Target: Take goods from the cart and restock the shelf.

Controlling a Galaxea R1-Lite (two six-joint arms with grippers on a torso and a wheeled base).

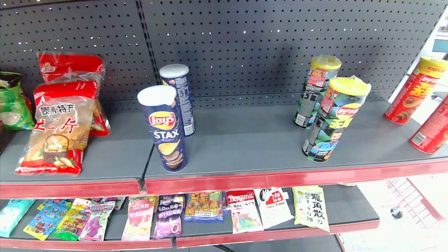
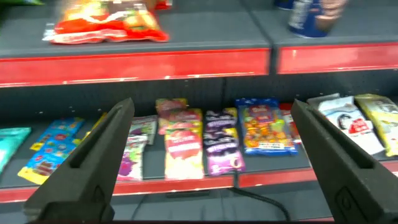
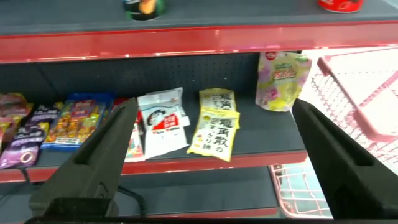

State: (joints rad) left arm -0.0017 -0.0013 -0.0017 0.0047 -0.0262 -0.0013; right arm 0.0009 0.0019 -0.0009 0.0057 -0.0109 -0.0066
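The upper shelf board (image 1: 245, 140) carries two blue chip cans (image 1: 164, 129), two dark cans with yellow lids (image 1: 332, 119) and two red cans (image 1: 414, 91). My left gripper (image 2: 211, 106) is open and holds nothing. It faces the lower shelf (image 2: 186, 183) and its row of flat candy packets (image 2: 221, 140). My right gripper (image 3: 214, 104) is also open with nothing in it, in front of a white packet (image 3: 161, 121) and a yellow packet (image 3: 216, 124). The pink wire cart (image 3: 360, 93) stands beside the shelf's right end.
Red snack bags (image 1: 59, 129) and a green bag (image 1: 12, 105) lie on the upper shelf's left part. A pale green packet (image 3: 283, 81) leans against the lower shelf's back panel. Bare board lies between the blue and the dark cans. Red rails (image 1: 245, 180) edge both shelves.
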